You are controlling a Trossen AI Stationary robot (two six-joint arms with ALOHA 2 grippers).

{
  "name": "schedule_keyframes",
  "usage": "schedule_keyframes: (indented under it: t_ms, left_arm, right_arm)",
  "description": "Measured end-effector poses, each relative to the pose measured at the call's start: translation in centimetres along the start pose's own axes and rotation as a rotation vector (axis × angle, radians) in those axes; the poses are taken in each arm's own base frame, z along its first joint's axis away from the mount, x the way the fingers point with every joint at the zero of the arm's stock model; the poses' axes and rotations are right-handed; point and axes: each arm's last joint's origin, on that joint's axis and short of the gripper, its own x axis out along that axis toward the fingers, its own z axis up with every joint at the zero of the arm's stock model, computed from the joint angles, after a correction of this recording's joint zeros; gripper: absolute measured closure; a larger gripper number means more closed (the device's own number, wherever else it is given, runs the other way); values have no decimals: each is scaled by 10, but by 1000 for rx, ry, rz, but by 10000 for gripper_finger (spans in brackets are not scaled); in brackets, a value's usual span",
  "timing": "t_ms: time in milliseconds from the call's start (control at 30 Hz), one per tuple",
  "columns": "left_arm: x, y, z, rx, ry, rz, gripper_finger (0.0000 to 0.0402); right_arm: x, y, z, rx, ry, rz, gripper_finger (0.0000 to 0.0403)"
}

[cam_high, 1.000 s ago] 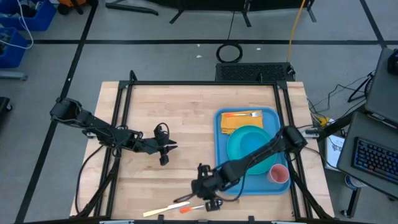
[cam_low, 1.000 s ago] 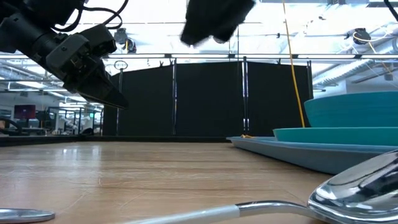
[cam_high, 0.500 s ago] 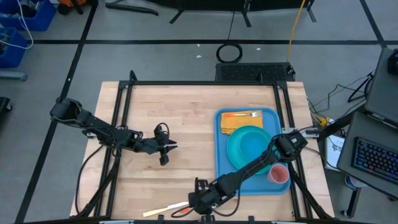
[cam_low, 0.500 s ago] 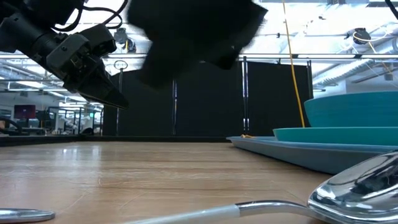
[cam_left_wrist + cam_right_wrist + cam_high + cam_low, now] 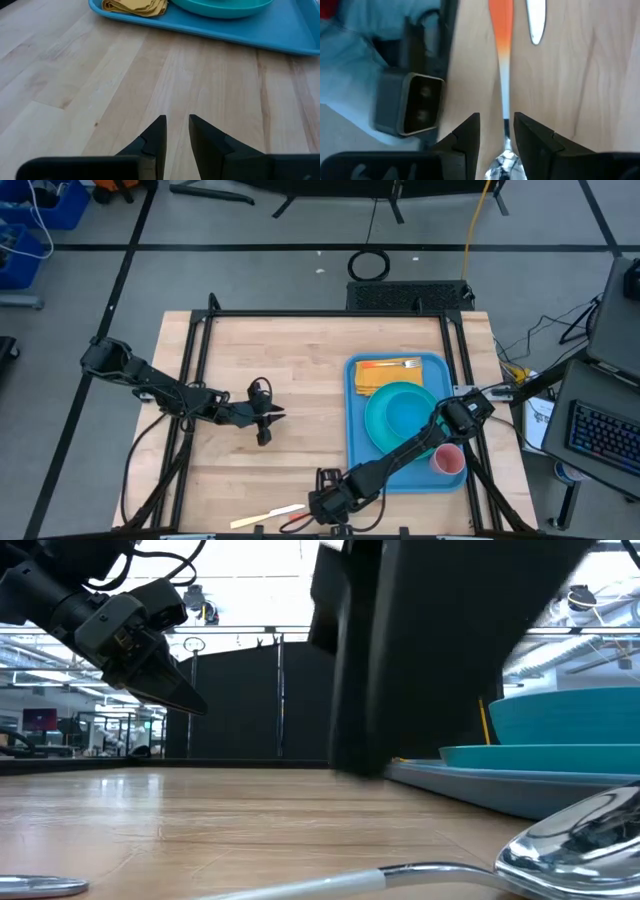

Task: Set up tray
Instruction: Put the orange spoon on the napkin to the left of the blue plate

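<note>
Looking straight down on a pale wooden table (image 5: 300, 380). At about 3 o'clock, the tray (image 5: 356, 440), bright blue, lying flat, already carrying a turquoise plate (image 5: 395, 415), a yellow-orange napkin (image 5: 385, 378) with a fork (image 5: 400, 364) on top at its far end, and a pink cup (image 5: 449, 461) at its near right corner. Judged partly set, with cutlery yet to come.

At 6 o'clock, hard by the near table edge, the right gripper (image 5: 496, 131) lowered over a spoon with an orange handle (image 5: 501, 25). Fingers parted a little, one on each side of the thin shaft, not seen pressing it; seemingly lined up along the handle so a squeeze would catch it across the narrow way. Just beside the spoon, a pale knife (image 5: 268, 516), most likely next in line for the tray.

At 9 o'clock, the left gripper (image 5: 177, 131) hovering above bare wood, well apart from everything, fingers nearly together with only a slim gap and nothing between them. Judged to be waiting clear of the other arm's reach.
</note>
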Motion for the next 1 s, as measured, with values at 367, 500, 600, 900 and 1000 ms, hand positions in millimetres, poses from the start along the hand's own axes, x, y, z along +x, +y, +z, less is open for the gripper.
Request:
schedule_keyframes:
  t_ms: [367,500,600,900,1000]
  left_arm:
    - [0,0,0,0,0,1,316]
    - [0,0,0,0,0,1,316]
    - [0,0,0,0,1,1,316]
    - [0,0,0,0,1,1,316]
    - [0,0,0,-1,-2,0,316]
  right_arm:
    - [7,-3,-2,-49,7,-15,291]
    - [7,-3,-2,-49,2,-32,291]
    - [14,-5,-3,-49,4,-30,291]
    - [26,-7,-7,-56,16,2,291]
    - [26,-7,-7,-69,12,-4,296]
